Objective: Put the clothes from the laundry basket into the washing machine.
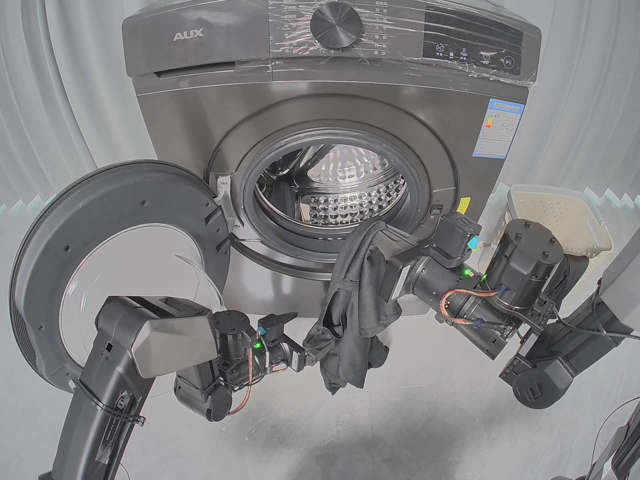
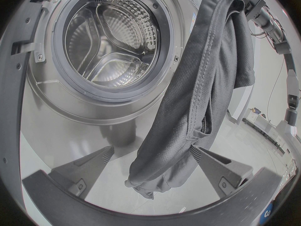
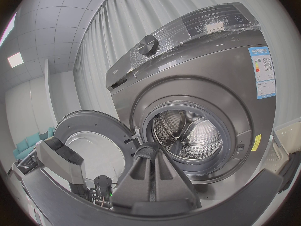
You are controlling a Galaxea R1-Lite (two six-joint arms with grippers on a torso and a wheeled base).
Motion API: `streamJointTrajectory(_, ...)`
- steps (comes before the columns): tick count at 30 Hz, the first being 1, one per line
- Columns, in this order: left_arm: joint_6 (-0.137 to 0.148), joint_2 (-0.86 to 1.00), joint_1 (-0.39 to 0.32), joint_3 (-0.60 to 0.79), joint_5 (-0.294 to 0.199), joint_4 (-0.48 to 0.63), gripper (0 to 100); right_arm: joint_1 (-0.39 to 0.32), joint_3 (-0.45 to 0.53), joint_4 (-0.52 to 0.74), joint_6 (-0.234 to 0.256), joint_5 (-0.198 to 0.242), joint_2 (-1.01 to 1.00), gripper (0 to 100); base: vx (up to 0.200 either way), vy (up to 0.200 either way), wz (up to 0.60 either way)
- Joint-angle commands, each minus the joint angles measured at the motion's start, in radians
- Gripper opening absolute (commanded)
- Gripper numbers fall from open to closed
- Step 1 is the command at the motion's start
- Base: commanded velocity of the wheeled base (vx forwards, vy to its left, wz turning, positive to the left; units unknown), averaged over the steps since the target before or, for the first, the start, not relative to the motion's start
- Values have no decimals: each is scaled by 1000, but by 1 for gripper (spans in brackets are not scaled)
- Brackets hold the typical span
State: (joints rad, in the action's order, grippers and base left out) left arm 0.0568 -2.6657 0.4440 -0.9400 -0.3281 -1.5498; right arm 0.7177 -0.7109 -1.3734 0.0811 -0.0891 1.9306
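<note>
Front-load washing machine (image 1: 320,108) stands straight ahead, w/ its round door (image 1: 120,255) swung fully open to the robot's left and the steel drum (image 1: 333,188) exposed. Right gripper (image 3: 151,156) is clenched on a dark grey garment (image 1: 353,301): in the right wrist view a fold of the cloth is pinched between the two closed fingers (image 3: 166,176), w/ a strip of fabric wrapped over the tips. The grip point sits just in front of the drum opening's lower rim, outside the machine. The garment hangs down from there in a long bunched drape in front of the machine's lower panel, its bottom end clear of the floor (image 1: 400,421). Left gripper (image 1: 308,357) is lower down, beside the hanging cloth's lower part. It is released, jaws spread wide; in the left wrist view the fabric hangs between the two fingers (image 2: 94,164) and lies against one of them, but nothing is clamped. The pale perforated laundry basket (image 1: 567,218) sits on the robot's right next to the machine, partly behind the right arm. What it holds can't be made out. Grey-white curtain (image 1: 587,101) behind everything.
</note>
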Motion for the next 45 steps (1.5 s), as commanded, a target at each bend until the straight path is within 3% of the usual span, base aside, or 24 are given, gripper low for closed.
streamJointTrajectory(1,1,-20,-1,-13,-5,0,100,5,2,-1,0,0,1,0,0,0,0)
streamJointTrajectory(10,31,-82,-2,-100,-11,-1,100,11,7,-1,0,0,1,0,0,0,0)
streamJointTrajectory(11,32,-82,-2,-102,-11,-1,0,9,7,-1,0,0,1,0,0,0,0)
streamJointTrajectory(25,31,9,1,-60,-2,-3,0,-41,48,-1,0,-1,2,0,0,0,0)
streamJointTrajectory(30,28,179,-2,41,3,-3,0,-98,111,-16,5,9,1,0,0,0,0)
streamJointTrajectory(37,21,380,2,175,1,-3,0,-116,166,-18,6,14,-10,0,0,0,0)
streamJointTrajectory(40,20,491,7,267,0,-1,0,-144,188,-18,36,20,-22,0,0,0,0)
streamJointTrajectory(45,15,609,-15,354,6,-3,0,-159,260,-36,129,34,-55,0,0,0,0)
